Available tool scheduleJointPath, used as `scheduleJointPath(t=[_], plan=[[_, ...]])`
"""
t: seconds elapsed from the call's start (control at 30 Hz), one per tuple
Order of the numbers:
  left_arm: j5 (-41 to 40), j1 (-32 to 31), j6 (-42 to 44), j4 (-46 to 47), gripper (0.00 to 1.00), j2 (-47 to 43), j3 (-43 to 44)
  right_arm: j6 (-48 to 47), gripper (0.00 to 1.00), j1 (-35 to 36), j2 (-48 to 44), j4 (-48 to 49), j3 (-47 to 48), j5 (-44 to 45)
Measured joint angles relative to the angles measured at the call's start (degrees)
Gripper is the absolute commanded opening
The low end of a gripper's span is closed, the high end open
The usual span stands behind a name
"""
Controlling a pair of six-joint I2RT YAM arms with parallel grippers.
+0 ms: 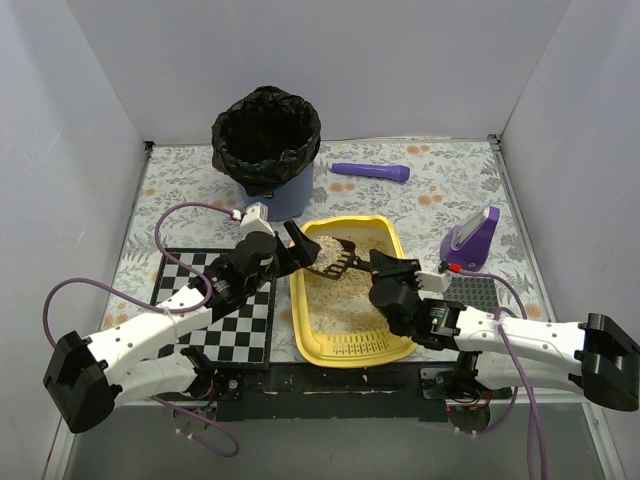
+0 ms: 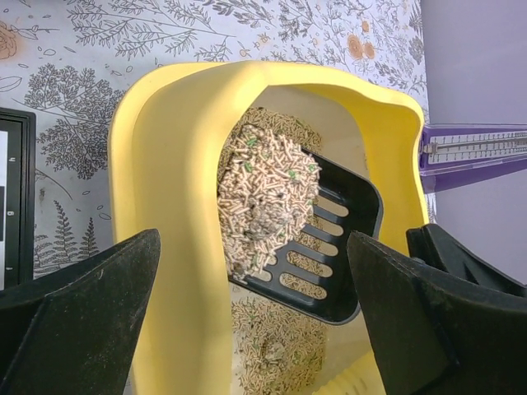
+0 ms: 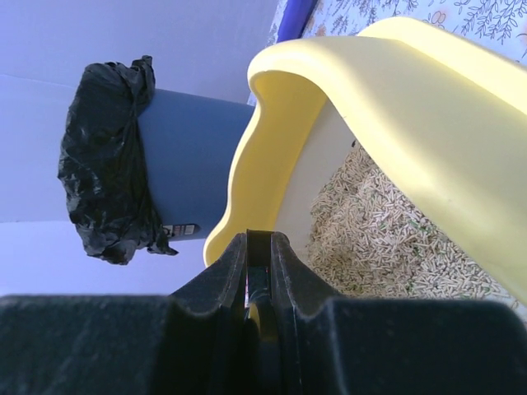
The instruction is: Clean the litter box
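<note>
Right pincer (image 1: 376, 264), clamped on the loaded scoop (image 1: 335, 262) over the litter box (image 1: 300, 330), probably next needs a level carry to the bin (image 1: 265, 140).

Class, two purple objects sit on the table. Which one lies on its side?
The purple cylinder near the blue bin, lying flat; the other purple object stands upright at the right.

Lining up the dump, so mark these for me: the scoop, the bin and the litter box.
scoop (image 2: 356, 216): left wrist view, on its black side wall.
bin (image 1: 294, 196): top view, on the blue outer wall.
litter box (image 1: 358, 346): top view, on the slotted near end.
</note>
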Motion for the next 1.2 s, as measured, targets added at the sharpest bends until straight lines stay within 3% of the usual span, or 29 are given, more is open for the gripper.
scheduleJointPath(t=[0.67,1.0,1.2], plan=[[-2.2,0.1,0.8,1.0,0.98,-5.3,-0.3,-11.1,0.01,0.0,-26.9,-5.0,-7.7,-1.9],[-2.0,0.1,0.6,1.1,0.98,-5.1,-0.3,-12.8,0.01,0.0,-31.5,-3.1,-10.7,-2.2],[-1.8,0.3,0.6,1.0,0.98,-4.3,-0.3,-8.7,0.01,0.0,-31.7,-6.0,-11.6,-2.1]])
